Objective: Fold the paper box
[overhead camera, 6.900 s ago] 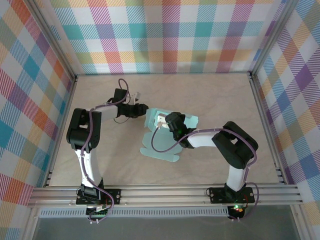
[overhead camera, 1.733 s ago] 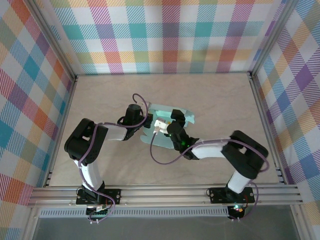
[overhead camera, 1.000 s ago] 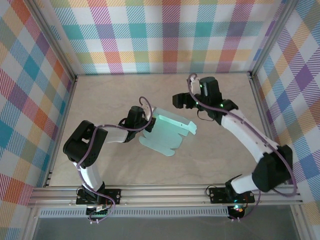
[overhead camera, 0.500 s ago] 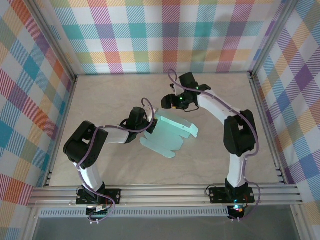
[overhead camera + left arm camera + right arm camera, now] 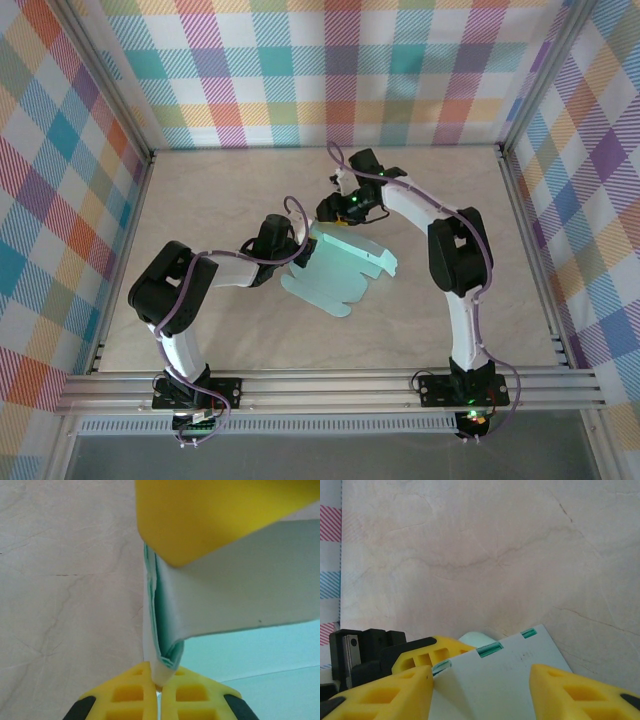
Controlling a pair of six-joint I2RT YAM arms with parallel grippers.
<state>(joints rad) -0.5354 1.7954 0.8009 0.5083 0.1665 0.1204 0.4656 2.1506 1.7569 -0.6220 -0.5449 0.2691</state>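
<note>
No legible txt, labels, brands or nos. on anything. Only faint marks on box (image 5: 506, 680) top face, near its slotted edge, in rt wrist view; too faint to read.

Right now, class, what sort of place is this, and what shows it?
Probably a robot test cell: the left arm and right arm are bolted to a metal rail, checked walls box in the table, and a paper box sits between the arms.
</note>
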